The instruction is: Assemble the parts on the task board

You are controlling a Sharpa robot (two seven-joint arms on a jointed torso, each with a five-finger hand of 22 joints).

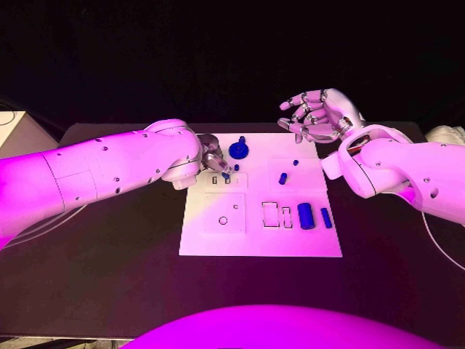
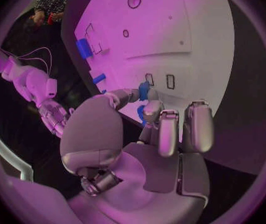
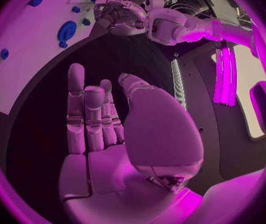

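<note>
The white task board (image 1: pixel 206 240) lies in the middle of the black table. My left hand (image 1: pixel 213 161) is over the board's far left corner and pinches a small blue part (image 2: pixel 143 90) between thumb and finger, just above two small rectangular slots (image 2: pixel 170 81). A round blue part (image 1: pixel 239 150) stands close beside that hand. Two small blue pieces (image 1: pixel 282 178) lie further right, and two longer blue parts (image 1: pixel 306 216) lie by the board's near right. My right hand (image 1: pixel 317 116) is raised beyond the board's far edge, fingers apart, holding nothing (image 3: pixel 108 129).
A white box (image 1: pixel 2 134) with cables sits off the table's far left corner. A pale object (image 1: pixel 447 134) lies at the far right. Empty cut-outs (image 1: pixel 270 213) mark the board's near half.
</note>
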